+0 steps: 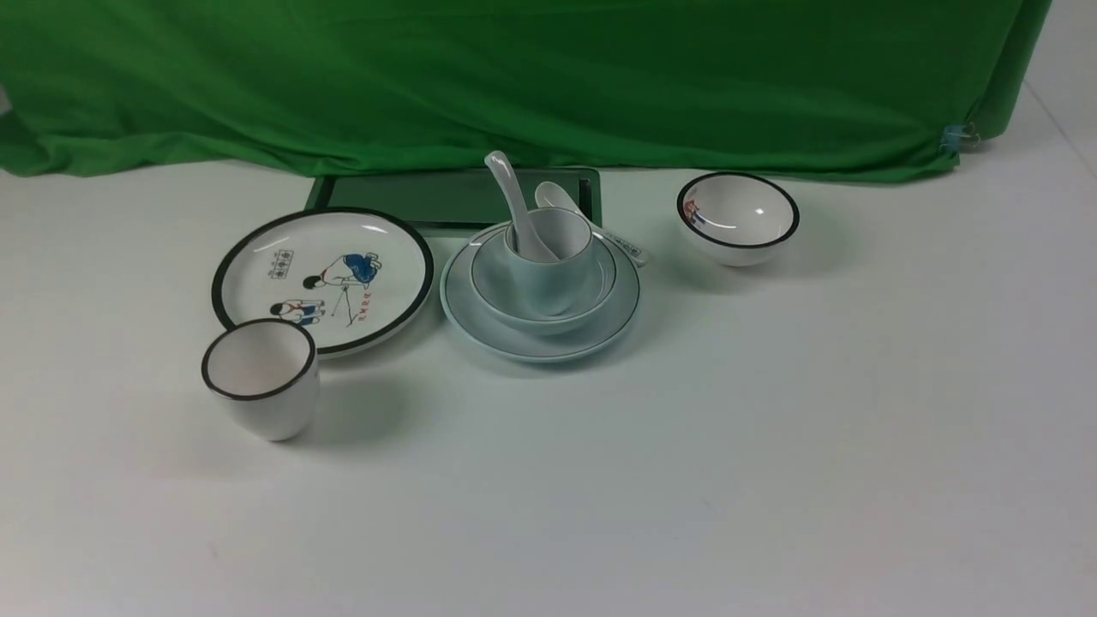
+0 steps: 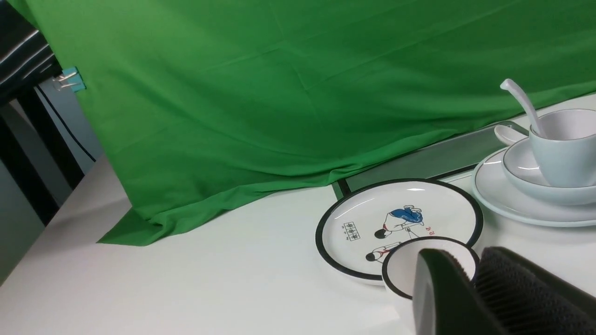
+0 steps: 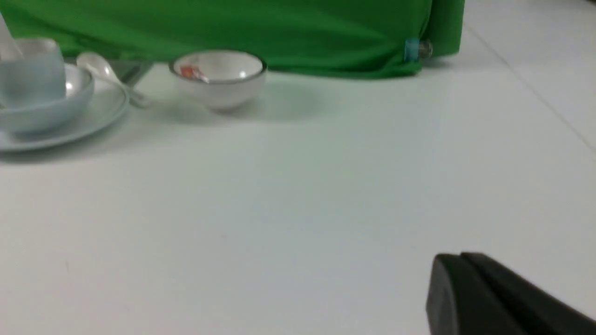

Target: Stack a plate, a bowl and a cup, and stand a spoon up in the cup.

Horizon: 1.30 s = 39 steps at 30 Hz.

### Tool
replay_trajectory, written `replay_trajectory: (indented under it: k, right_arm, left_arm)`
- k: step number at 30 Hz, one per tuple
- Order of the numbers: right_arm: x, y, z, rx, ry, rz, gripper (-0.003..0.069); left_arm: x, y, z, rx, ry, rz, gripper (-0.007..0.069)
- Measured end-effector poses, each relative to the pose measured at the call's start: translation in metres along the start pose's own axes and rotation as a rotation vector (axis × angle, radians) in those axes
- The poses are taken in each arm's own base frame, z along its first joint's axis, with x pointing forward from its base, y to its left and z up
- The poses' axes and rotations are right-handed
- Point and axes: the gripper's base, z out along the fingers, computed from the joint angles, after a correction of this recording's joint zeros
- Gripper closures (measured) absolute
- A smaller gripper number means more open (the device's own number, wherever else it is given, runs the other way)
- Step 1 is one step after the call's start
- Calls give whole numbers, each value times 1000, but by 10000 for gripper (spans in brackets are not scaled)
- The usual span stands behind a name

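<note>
- Table [image 1: 771,446]: white surface with a green cloth [image 1: 548,77] draped along the far edge and a dark tray [image 1: 411,195] just in front of the cloth.
- Cartoon plate [image 1: 322,276]: white with a black rim, lying to the left of the stack and no part of it.
- Plate [image 1: 540,338]: pale blue-green, flat on the table near the middle, at the bottom of the stack.
- Bowl [image 1: 523,296]: pale blue-green, sitting centred on the plate.
- Black-rimmed bowl [image 1: 738,217]: alone, well to the right of the stack.
- Black-rimmed cup [image 1: 260,377]: upright at the near edge of the cartoon plate.
- Cup [image 1: 553,261]: pale blue-green, upright inside the bowl.
- Spoon [image 1: 514,201]: plain white, standing in the cup with its handle leaning up and to the left.
- Marked spoon [image 1: 591,224]: lying behind the stack, its handle resting against the plate's far rim.
- Left gripper [image 2: 470,288]: only the finger ends show in its wrist view, pressed close together with nothing between them; it hangs high, well back from the black-rimmed cup.
- Right gripper [image 3: 461,288]: fingers meet with no gap, empty, over bare table well away from the dishes.
- Step in hand: judging by the layout, the stack looks complete, with the spoon in place and both arms clear of it.
- Next move: probably nothing more than keeping both arms away so the leaning spoon is not knocked.
</note>
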Motion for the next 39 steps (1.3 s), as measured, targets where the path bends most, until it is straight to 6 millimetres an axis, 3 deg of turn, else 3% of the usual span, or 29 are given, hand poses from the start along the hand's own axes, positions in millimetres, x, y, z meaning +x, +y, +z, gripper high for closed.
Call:
replay_trajectory:
  k: [24,29,32,36,39]
  right_arm:
    - [3,0,0,0,34,2,586]
    - [3,0,0,0,33,2,560]
    - [3,0,0,-1,34,3,547]
    - [3,0,0,-1,36,3,534]
    - [3,0,0,-1,36,3,520]
  left_arm:
    - [2,-1,0,-4,-7,3,554]
    - [36,-9,1,-39,-35,18,548]
    - [69,-19,0,-8,76,2,547]
    - [81,-23,-1,6,191,-164,547]
    - [80,-22,-1,-10,173,-253,547]
